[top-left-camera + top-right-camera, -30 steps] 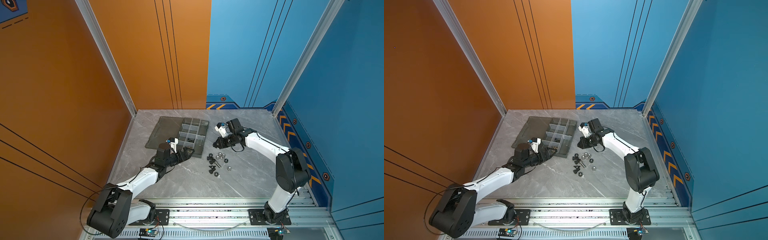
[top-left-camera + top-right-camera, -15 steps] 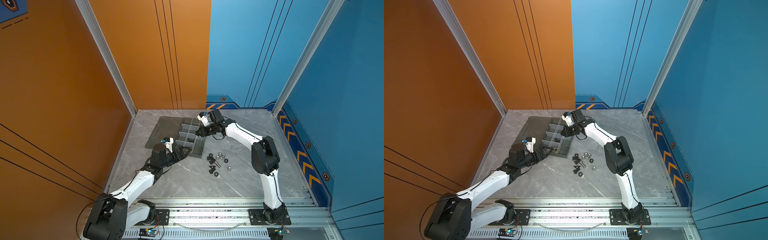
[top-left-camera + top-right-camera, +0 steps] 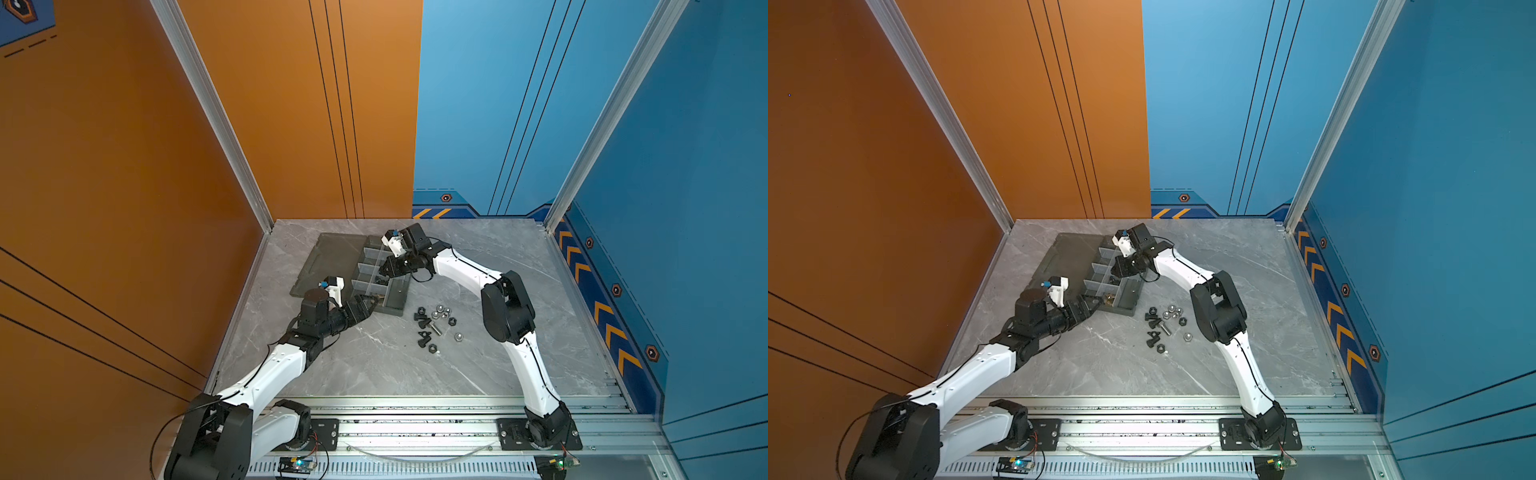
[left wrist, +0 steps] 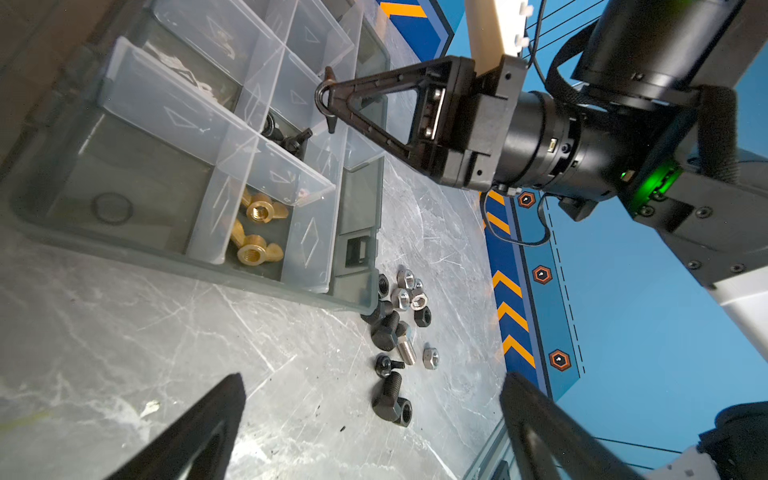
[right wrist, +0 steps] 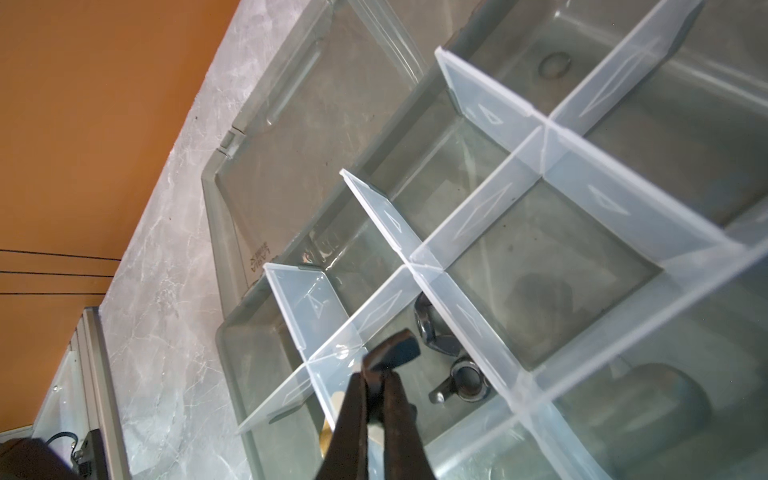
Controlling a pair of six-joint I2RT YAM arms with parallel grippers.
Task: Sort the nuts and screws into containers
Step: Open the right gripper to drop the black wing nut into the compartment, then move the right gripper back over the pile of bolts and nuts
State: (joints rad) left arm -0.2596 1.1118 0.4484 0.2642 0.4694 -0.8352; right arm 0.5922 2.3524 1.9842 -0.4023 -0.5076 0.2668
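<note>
The grey organizer tray (image 3: 399, 297) (image 3: 1129, 297) (image 4: 166, 257) (image 5: 226, 345) lies at the back left, and its containers are cells between translucent dividers. My right gripper (image 3: 388, 268) (image 3: 1117, 266) (image 5: 379, 372) hangs over a middle cell, shut on a black winged nut (image 5: 392, 349) (image 4: 326, 97). Black winged nuts (image 5: 467, 382) (image 4: 291, 141) lie in that cell, and two brass winged nuts (image 4: 262, 210) fill the neighbouring one. Loose screws (image 4: 392, 399) (image 3: 424, 322) and nuts (image 4: 405, 291) (image 3: 442, 311) lie in a pile on the table right of the tray. My left gripper (image 3: 370, 305) (image 3: 1094, 307) (image 4: 372, 376) is open and empty by the tray's near corner.
The tray's flat lid (image 3: 328, 262) (image 3: 1059, 262) lies open to the left, near the orange wall. A silver screw (image 4: 406, 349) sits amid the black ones. The right arm's elbow (image 3: 509, 307) stands just right of the pile. Metal rails run along the table's front edge.
My right gripper has swung left from beside the pile to over the tray, still shut. The left gripper has stayed open near the tray's corner.
</note>
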